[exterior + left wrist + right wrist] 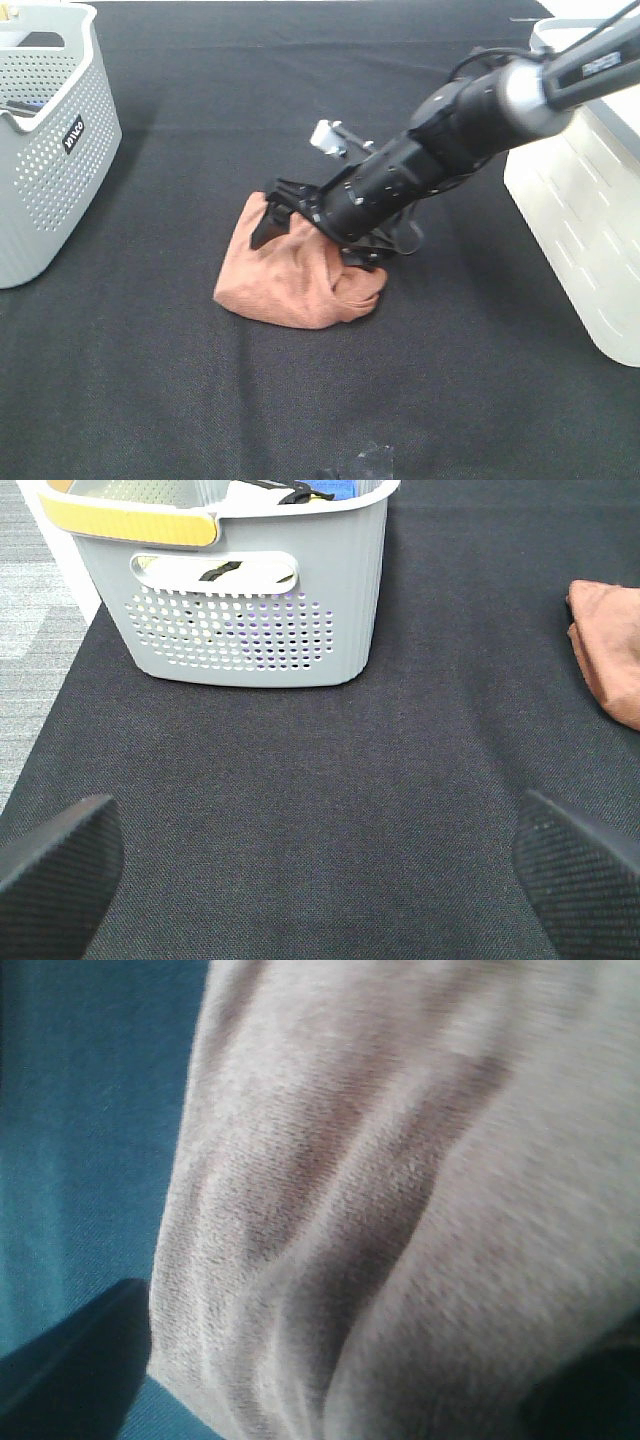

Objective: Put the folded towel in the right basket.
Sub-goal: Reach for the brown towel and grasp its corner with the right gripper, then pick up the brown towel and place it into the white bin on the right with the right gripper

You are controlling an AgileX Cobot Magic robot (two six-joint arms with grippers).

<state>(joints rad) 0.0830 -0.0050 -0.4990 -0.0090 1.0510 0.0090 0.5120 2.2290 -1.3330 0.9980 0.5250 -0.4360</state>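
The folded towel [290, 280] is rust-brown and lies bunched on the black cloth at the middle of the table. It also shows at the edge of the left wrist view [610, 650] and fills the right wrist view [380, 1210]. My right gripper [275, 215] is down on the towel's upper part. Its fingers [70, 1360] stand wide apart on either side of the cloth. The right basket [590, 220] is white and stands at the right edge. My left gripper [320, 880] is open and empty over bare cloth, out of the high view.
A grey perforated basket [50, 150] stands at the far left, with several items inside in the left wrist view [250, 610]. A small dark scrap [360, 465] lies at the front edge. The right arm [480, 110] stretches from the right basket toward the towel.
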